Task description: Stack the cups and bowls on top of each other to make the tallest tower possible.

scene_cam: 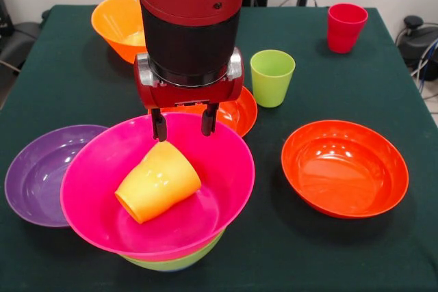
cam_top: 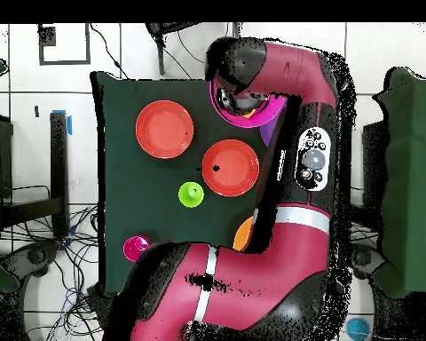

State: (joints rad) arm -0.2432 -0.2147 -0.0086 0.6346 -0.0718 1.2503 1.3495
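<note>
The gripper point(scene_cam: 183, 125) hangs open, its two fingers just above the far rim of the magenta bowl point(scene_cam: 219, 189) and holding nothing. A yellow-orange cup point(scene_cam: 157, 182) lies on its side inside that bowl, which nests in a lime-green bowl point(scene_cam: 181, 262) to form the tower at the surface's point(scene_cam: 287, 251) near edge. A purple bowl point(scene_cam: 37, 172) sits at left, a red-orange bowl point(scene_cam: 344, 167) at right.

The arm point(scene_cam: 188, 5) is showing a glossy red shell over a broad black cylindrical wrist section, with two small dark screw holes in the red band. Silver-grey caps are flanking the red claw point(scene_cam: 183, 124) mount, and two short black fingers point(scene_cam: 159, 126) are projecting below. Overhead, the arm's red casing is carrying a white band and a grey button panel.
</note>
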